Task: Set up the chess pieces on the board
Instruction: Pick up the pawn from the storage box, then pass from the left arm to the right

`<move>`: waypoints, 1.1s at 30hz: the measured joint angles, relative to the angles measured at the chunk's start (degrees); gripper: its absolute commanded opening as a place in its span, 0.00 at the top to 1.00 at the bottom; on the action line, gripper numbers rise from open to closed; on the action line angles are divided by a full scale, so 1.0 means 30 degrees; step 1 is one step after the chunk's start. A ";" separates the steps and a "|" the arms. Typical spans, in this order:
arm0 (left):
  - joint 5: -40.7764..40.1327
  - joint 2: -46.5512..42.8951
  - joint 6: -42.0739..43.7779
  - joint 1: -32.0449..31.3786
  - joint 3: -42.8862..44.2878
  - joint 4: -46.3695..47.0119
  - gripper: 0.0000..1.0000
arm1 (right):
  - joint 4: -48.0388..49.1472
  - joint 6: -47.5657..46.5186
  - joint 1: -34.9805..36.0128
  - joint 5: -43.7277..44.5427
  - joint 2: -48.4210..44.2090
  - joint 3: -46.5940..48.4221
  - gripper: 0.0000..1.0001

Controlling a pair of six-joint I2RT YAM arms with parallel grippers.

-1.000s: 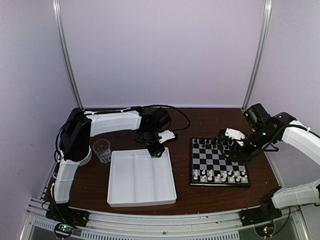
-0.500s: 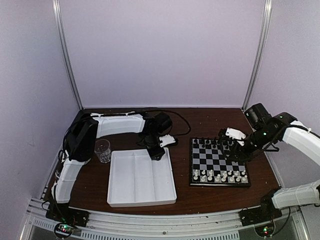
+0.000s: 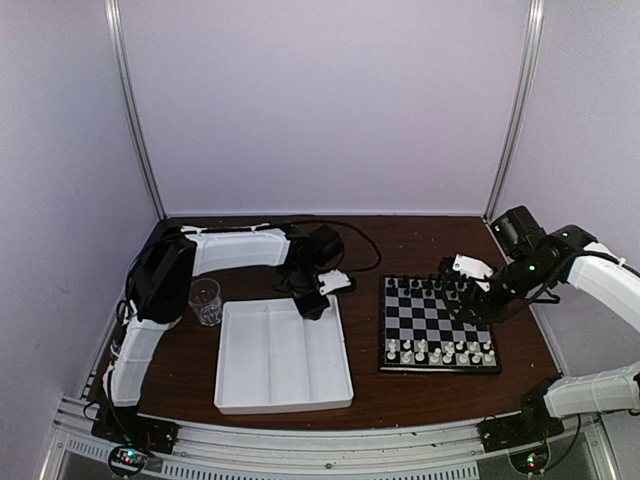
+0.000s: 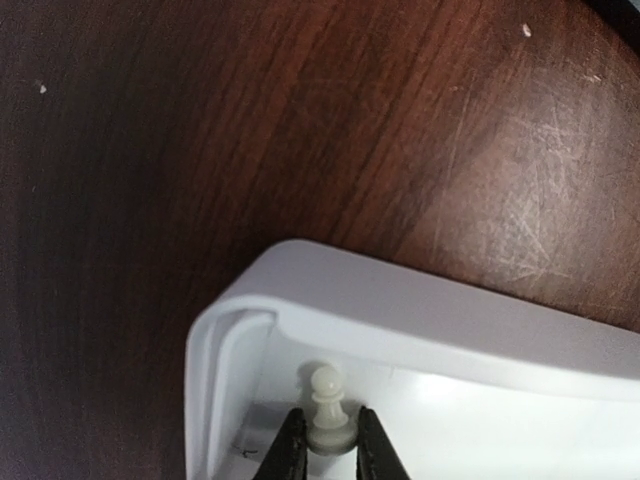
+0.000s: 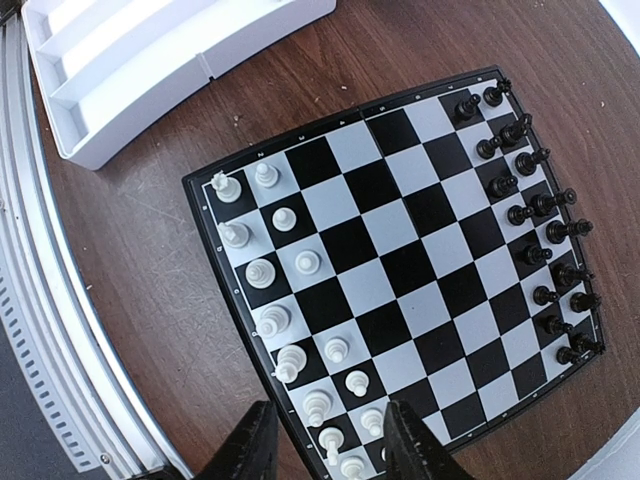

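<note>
The board [image 3: 438, 325] lies right of centre. White pieces [image 3: 440, 352] fill its near rows and black pieces [image 3: 430, 288] its far rows. My left gripper [image 3: 312, 305] is down in the far right corner of the white tray [image 3: 282, 385]. In the left wrist view its fingers [image 4: 290, 450] are shut on the base of a white pawn [image 4: 328, 412] lying on the tray floor. My right gripper [image 3: 466, 300] hovers over the board's right side. In the right wrist view it [image 5: 330, 450] is open and empty above the white pieces [image 5: 270, 272]; the black pieces [image 5: 540, 215] are opposite.
A clear glass [image 3: 205, 300] stands left of the tray's far edge. The tray's rim [image 4: 420, 310] curves round the pawn, with dark wooden table [image 4: 300, 130] beyond it. The tray's corner also shows in the right wrist view [image 5: 150, 60].
My left arm's elbow has swung a little to the right while its gripper stays at the tray's far right corner. My right arm has barely moved.
</note>
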 measured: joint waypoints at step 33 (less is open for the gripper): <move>0.3927 -1.0375 -0.4714 -0.4626 -0.7788 1.3646 0.88 | -0.1450 0.3257 -0.0219 -1.1562 0.6645 0.8473 0.50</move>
